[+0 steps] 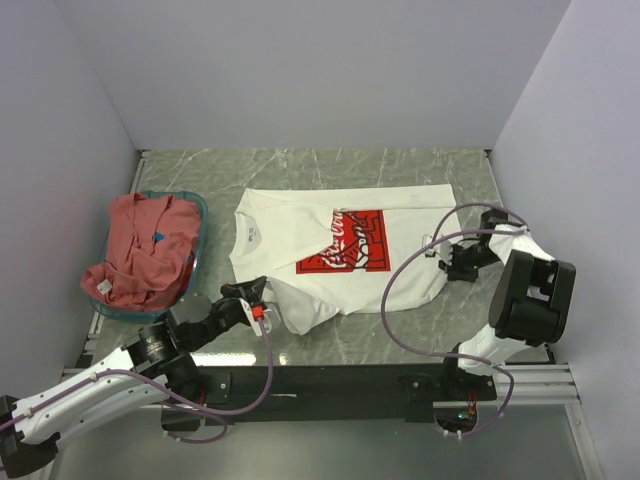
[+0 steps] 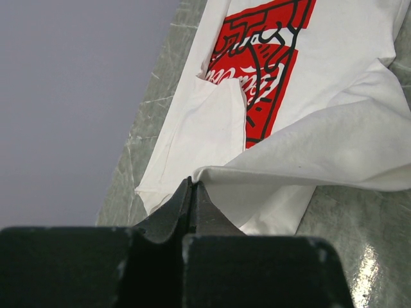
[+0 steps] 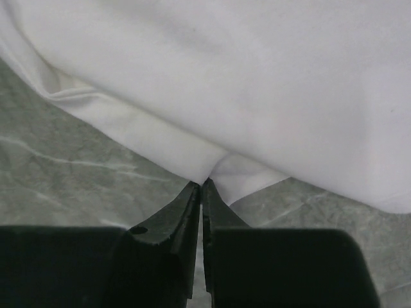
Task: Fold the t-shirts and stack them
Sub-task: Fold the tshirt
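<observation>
The white t-shirt point(image 1: 330, 255) with the red Coca-Cola print lies spread on the marble table, its far edge partly folded up over itself. My left gripper point(image 1: 262, 303) is shut on the shirt's near left edge; in the left wrist view the cloth point(image 2: 308, 147) runs right from the closed tips point(image 2: 192, 183). My right gripper point(image 1: 450, 262) is shut on the shirt's right edge; in the right wrist view the white cloth point(image 3: 244, 83) meets the closed tips point(image 3: 203, 184). The salmon-red t-shirt point(image 1: 140, 250) lies crumpled in the basket at the left.
A teal plastic basket point(image 1: 198, 215) stands at the table's left, holding the red shirt. Grey walls close in the left, back and right sides. Purple cables loop from the right arm point(image 1: 530, 295) over the table's near right part.
</observation>
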{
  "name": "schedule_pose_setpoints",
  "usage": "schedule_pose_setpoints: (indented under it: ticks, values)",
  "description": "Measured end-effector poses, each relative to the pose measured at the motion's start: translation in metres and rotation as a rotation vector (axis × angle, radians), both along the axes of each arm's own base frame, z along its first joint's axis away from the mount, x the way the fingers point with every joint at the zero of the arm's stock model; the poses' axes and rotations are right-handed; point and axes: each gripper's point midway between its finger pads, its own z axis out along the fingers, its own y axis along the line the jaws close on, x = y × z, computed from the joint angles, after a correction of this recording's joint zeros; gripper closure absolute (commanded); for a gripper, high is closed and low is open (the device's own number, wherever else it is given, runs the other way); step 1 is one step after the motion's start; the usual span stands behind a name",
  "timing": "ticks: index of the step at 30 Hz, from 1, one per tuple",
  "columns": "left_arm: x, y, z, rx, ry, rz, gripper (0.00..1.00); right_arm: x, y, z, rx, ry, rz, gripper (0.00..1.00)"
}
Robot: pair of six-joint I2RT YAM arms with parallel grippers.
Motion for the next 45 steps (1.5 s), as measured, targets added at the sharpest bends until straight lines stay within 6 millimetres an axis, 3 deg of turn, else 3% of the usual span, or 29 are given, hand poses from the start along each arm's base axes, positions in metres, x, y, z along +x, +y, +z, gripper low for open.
schedule_pose_setpoints:
  ticks: [7, 11, 15, 17, 23, 29, 33, 41, 45]
  values:
    - [0.000, 0.001, 0.002, -0.007, -0.004, 0.000, 1.00, -0.018, -0.004, 0.023, -0.056, -0.030, -0.003, 0.83]
    - [-0.001, 0.001, 0.003, -0.009, -0.006, -0.001, 1.00, -0.032, -0.007, 0.015, -0.082, 0.012, -0.006, 0.79]
    - [-0.001, 0.001, 0.003, -0.009, -0.006, -0.001, 1.00, -0.048, -0.009, 0.006, -0.105, 0.067, -0.009, 0.65]
    - [-0.001, 0.001, 0.003, -0.010, -0.006, -0.001, 1.00, -0.055, -0.010, 0.005, -0.118, 0.078, -0.012, 0.63]
    - [-0.001, 0.001, 0.003, -0.010, -0.006, -0.002, 1.00, -0.069, -0.022, 0.027, -0.103, 0.068, -0.074, 0.59]
    - [-0.001, 0.000, 0.002, -0.010, -0.004, -0.008, 1.00, -0.055, -0.028, 0.053, -0.042, 0.035, -0.093, 0.51]
    - [-0.001, -0.001, 0.001, -0.009, 0.000, -0.008, 1.00, -0.041, -0.024, 0.053, 0.020, 0.044, -0.033, 0.34]
    - [-0.002, -0.003, -0.002, 0.002, 0.010, -0.020, 1.00, -0.038, -0.009, 0.042, 0.043, 0.115, 0.143, 0.35]
    - [-0.003, -0.004, -0.003, 0.003, 0.012, -0.026, 1.00, -0.034, -0.014, 0.033, 0.018, 0.158, 0.160, 0.39]
